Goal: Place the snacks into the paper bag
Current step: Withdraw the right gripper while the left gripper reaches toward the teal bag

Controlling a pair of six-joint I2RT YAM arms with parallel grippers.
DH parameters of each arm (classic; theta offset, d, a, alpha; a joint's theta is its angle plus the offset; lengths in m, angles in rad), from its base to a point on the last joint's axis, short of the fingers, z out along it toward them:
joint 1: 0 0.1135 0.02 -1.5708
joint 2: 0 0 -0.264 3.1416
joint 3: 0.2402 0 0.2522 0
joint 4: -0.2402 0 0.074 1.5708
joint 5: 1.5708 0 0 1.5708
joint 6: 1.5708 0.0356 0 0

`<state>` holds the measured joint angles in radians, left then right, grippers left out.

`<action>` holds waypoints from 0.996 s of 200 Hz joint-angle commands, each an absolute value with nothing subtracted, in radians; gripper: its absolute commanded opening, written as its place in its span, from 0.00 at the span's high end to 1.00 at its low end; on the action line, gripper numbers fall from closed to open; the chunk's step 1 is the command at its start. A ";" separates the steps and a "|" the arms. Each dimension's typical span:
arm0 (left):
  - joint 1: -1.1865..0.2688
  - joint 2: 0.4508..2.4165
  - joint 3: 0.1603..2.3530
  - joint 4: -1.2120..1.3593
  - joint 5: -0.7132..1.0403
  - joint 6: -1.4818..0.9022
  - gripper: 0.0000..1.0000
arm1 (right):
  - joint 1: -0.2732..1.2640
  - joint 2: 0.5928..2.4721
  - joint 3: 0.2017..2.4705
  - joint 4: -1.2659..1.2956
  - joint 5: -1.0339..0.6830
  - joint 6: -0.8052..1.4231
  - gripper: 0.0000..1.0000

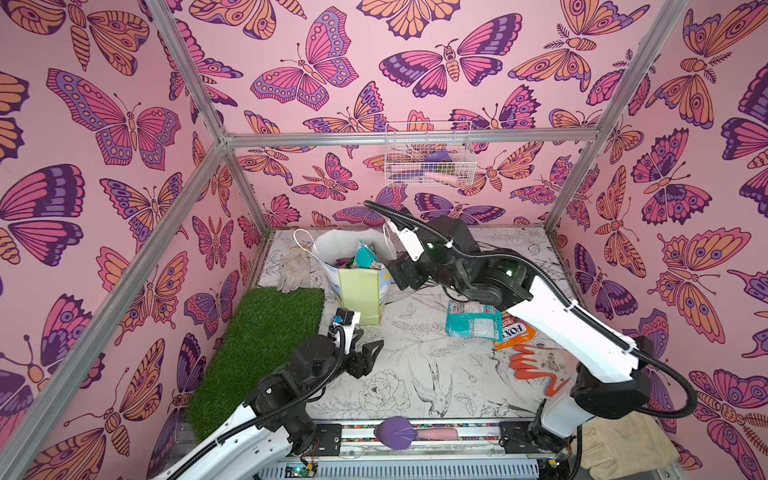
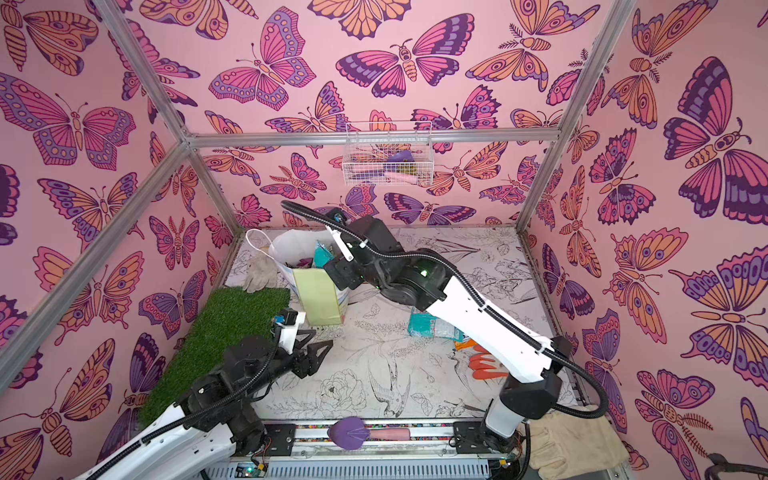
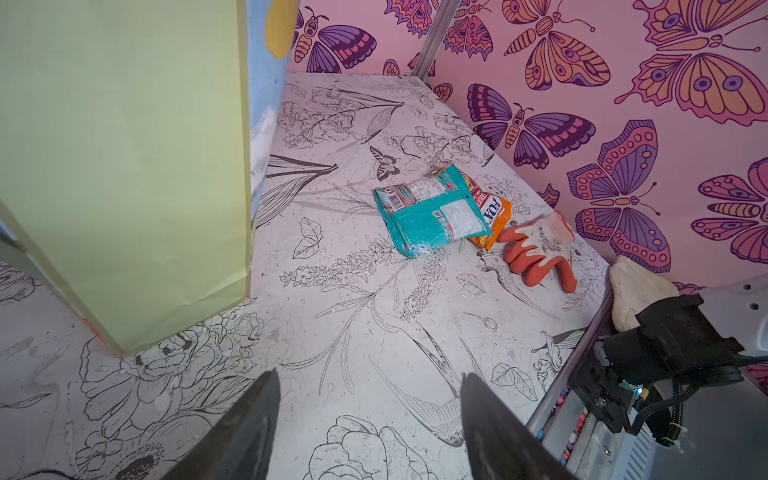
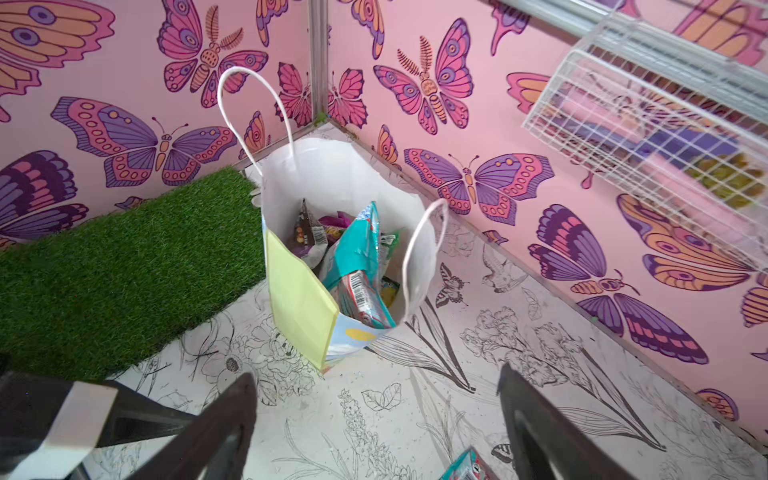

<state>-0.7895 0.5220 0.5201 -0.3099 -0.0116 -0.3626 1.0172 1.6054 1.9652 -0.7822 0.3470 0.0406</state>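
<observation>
Right arm (image 1: 573, 332) covers orange Fox's bag (image 1: 513, 334) corner; teal packet (image 1: 473, 320) overlaps.

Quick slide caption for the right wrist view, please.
Open right gripper facing the paper bag with a teal packet standing inside, grass mat beside it.

This is a robot test cell in a lab. An aluminium profile frame (image 1: 411, 139) carries printed butterfly wall panels (image 1: 104, 124), and a printed botanical sheet covers the desk (image 1: 415, 365). The left arm (image 1: 249, 432) and right arm (image 1: 573, 332) are mounted on a rail (image 1: 478, 432) at 6 o'clock, near an exposed circuit board (image 1: 297, 469).
</observation>
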 commanded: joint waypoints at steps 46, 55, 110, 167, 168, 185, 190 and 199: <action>-0.847 0.740 0.642 -0.177 0.004 -0.281 0.29 | 0.975 1.371 1.662 -0.678 0.488 0.146 0.03; -0.859 0.774 0.657 -0.159 0.000 -0.270 0.29 | 0.967 1.341 1.621 -0.671 0.492 0.160 0.03; -0.915 0.995 0.760 -0.056 0.015 -0.227 0.28 | 0.881 1.155 1.387 -0.672 0.539 0.283 0.00; -0.957 1.225 0.884 0.016 0.040 -0.211 0.28 | 0.720 1.000 1.207 -0.715 0.505 0.408 0.01; -0.957 1.229 0.886 0.016 0.040 -0.210 0.28 | 0.717 0.999 1.205 -0.716 0.505 0.409 0.01; -0.966 1.313 0.928 0.021 0.045 -0.213 0.28 | 0.676 0.966 1.176 -0.734 0.509 0.429 0.01; -0.970 1.331 0.938 0.023 0.049 -0.213 0.28 | 0.665 0.956 1.168 -0.739 0.506 0.436 0.01; -0.976 1.359 0.959 0.027 0.050 -0.216 0.28 | 0.640 0.939 1.153 -0.744 0.499 0.446 0.01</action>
<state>-0.9592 1.2896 0.9115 -0.0093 0.0307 -0.2276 0.6876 0.9802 1.1793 -0.7128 0.5011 0.3828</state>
